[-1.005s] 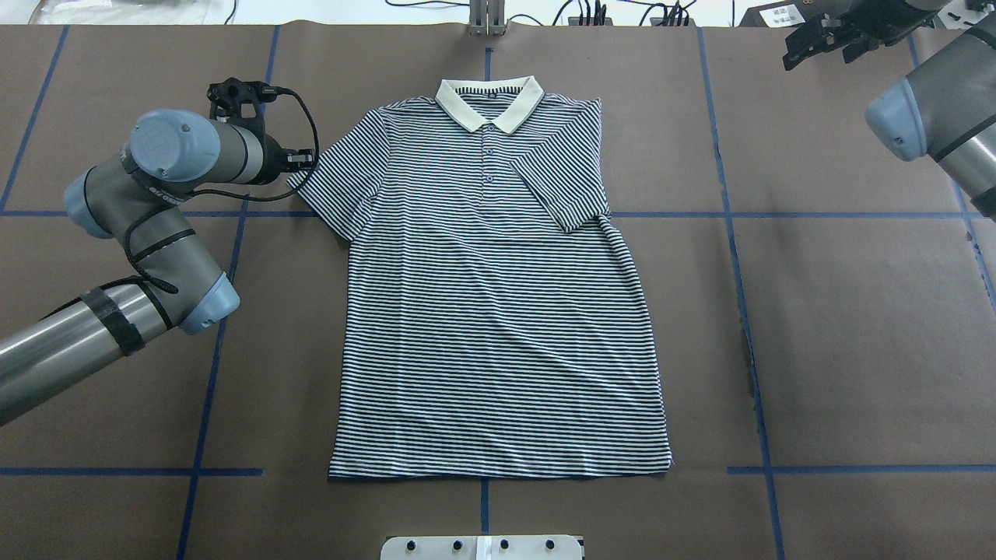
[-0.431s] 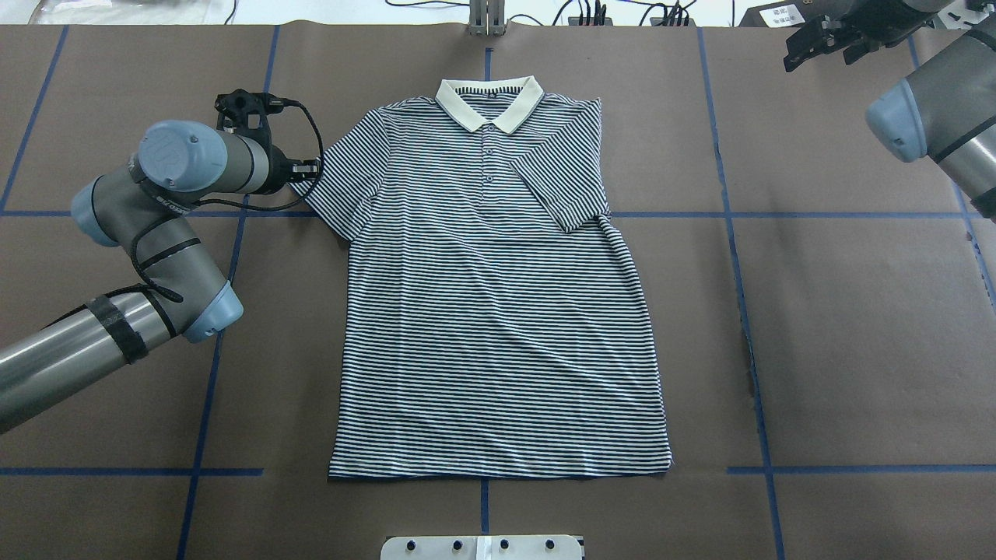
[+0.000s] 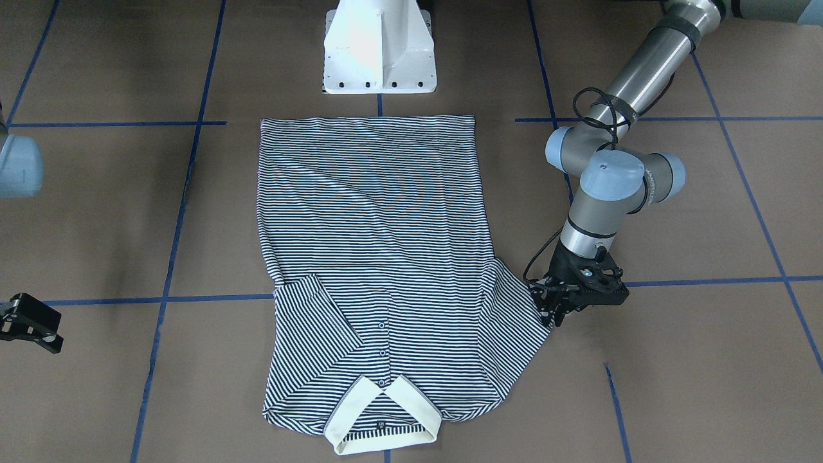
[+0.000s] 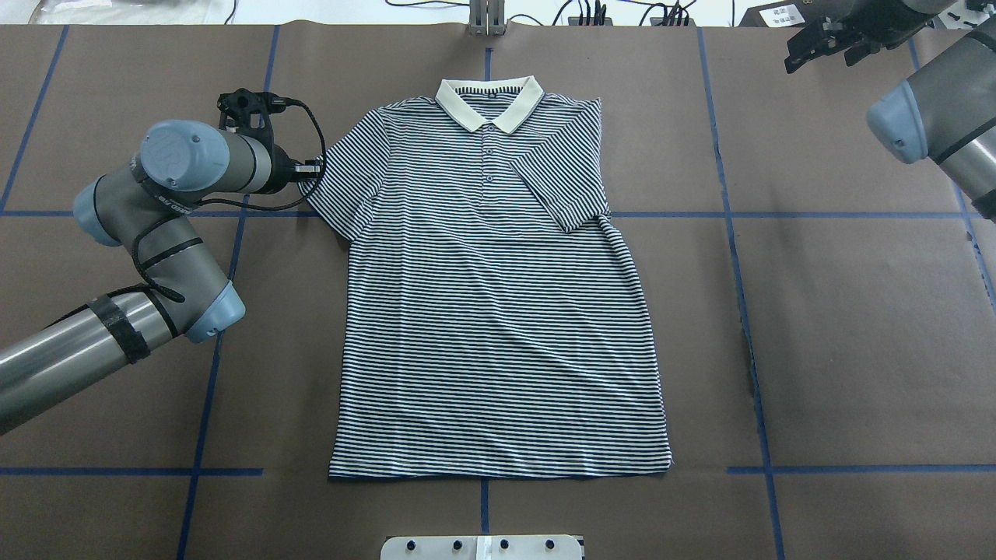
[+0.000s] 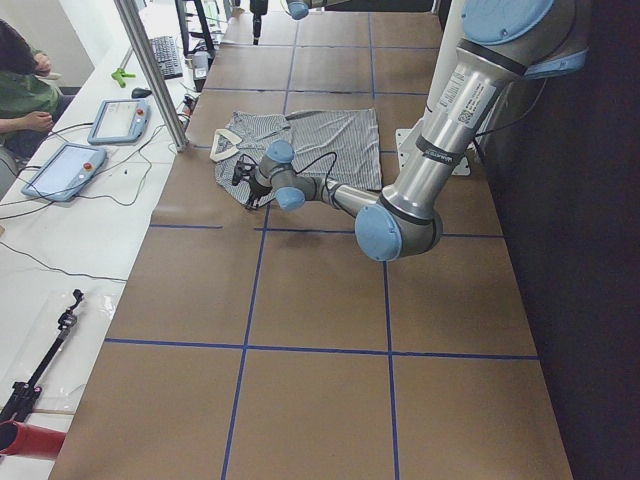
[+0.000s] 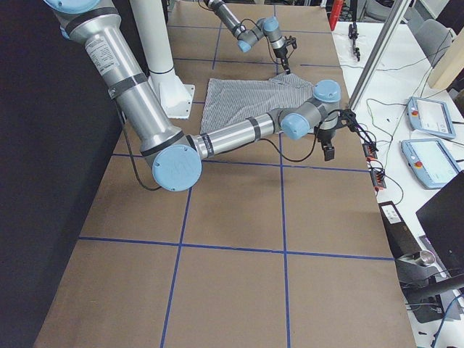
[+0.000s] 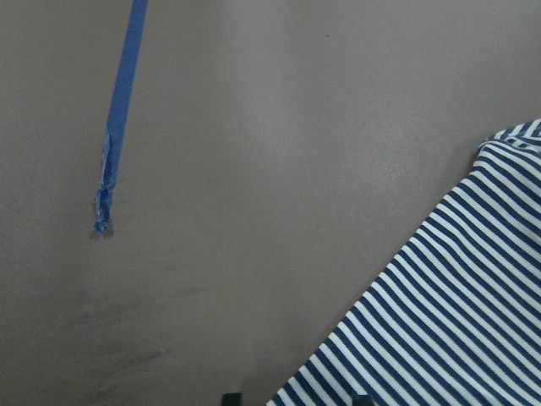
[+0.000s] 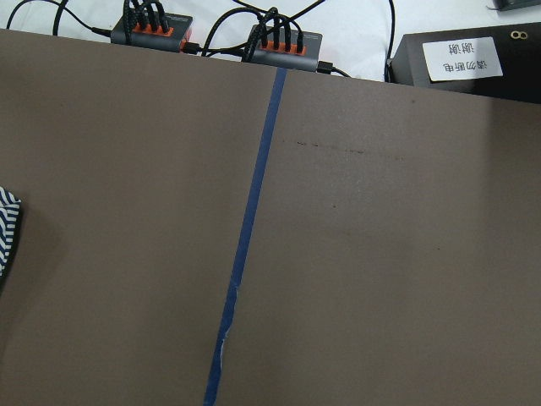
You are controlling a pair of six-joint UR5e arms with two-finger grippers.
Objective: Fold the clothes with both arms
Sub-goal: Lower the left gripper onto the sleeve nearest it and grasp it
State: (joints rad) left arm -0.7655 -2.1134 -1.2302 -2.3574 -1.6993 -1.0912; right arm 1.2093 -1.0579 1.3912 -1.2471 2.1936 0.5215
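Note:
The striped polo shirt (image 4: 498,311) lies flat on the brown table, front up, with its cream collar (image 4: 490,101) at the far side. One sleeve (image 4: 560,183) is folded in over the chest; the other sleeve (image 4: 342,187) is spread out flat. My left gripper (image 4: 311,167) is low at the outer hem of that spread sleeve, also in the front view (image 3: 551,312). In the left wrist view its open fingertips (image 7: 230,397) stand either side of the sleeve edge (image 7: 439,321). My right gripper (image 4: 817,50) hangs open and empty at the far right corner, away from the shirt.
The white pedestal base (image 3: 379,45) stands at the near edge by the shirt's hem. Blue tape lines (image 4: 731,233) grid the table. Power strips with cables (image 8: 287,42) and a metal post (image 4: 486,15) line the far edge. Operator tablets (image 5: 120,120) sit on a side desk.
My left arm has barely moved its gripper, which is still at the hem of the spread sleeve. The right arm and the shirt have not moved.

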